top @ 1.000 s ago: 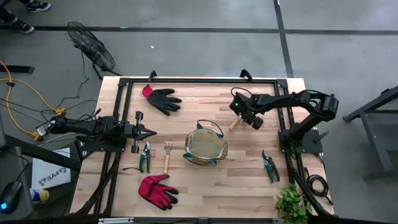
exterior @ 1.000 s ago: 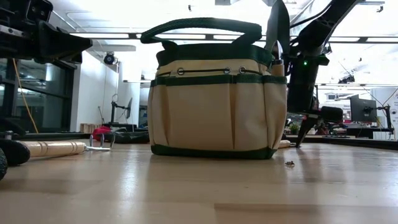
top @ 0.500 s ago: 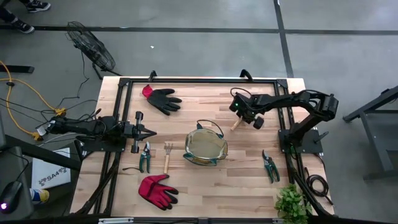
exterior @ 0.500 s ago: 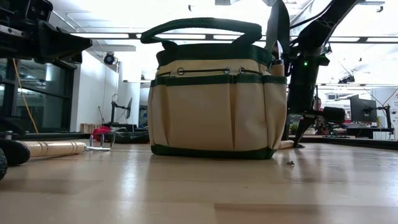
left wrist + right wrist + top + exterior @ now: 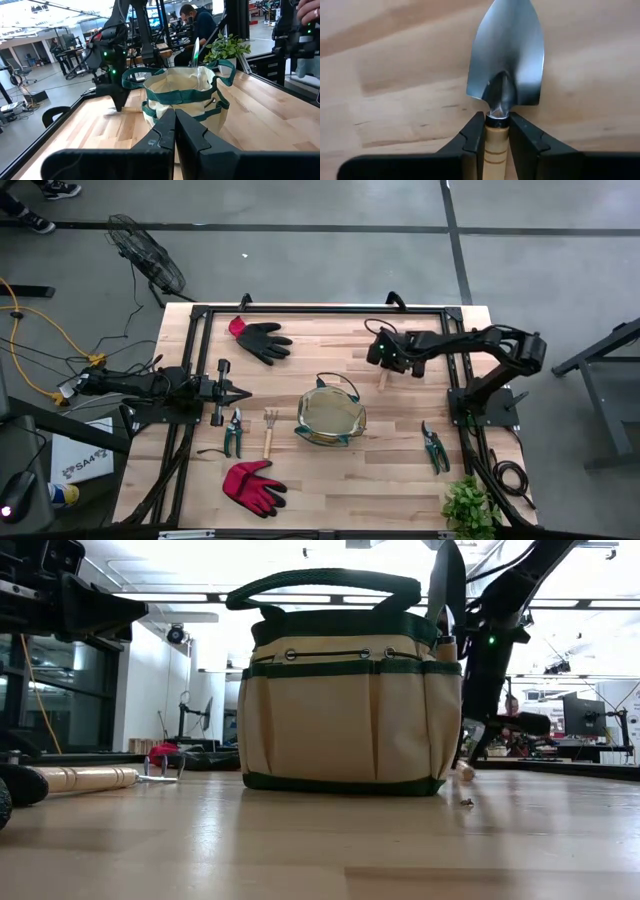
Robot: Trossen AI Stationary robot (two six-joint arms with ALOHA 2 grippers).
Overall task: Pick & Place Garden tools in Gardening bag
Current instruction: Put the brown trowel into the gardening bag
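Change since one second ago: right gripper (image 5: 497,145) has closed from wide onto a wooden-handled trowel (image 5: 506,75), fingers (image 5: 470,142) pinching the handle top just below the silver blade, which lies over the table (image 5: 330,480).

Near edge: red glove (image 5: 253,486).

Middle: gardening bag (image 5: 331,418), upright; fork (image 5: 269,430) and pruners (image 5: 233,432) beside it.

Left side: left gripper (image 5: 240,392), fingers pressed together, empty.

Far edge: black-and-red glove (image 5: 260,339).

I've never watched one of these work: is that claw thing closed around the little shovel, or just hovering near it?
Closed on it. The right end effector has its dark fingers pressed against both sides of the silver trowel's wooden handle, just below the blade.
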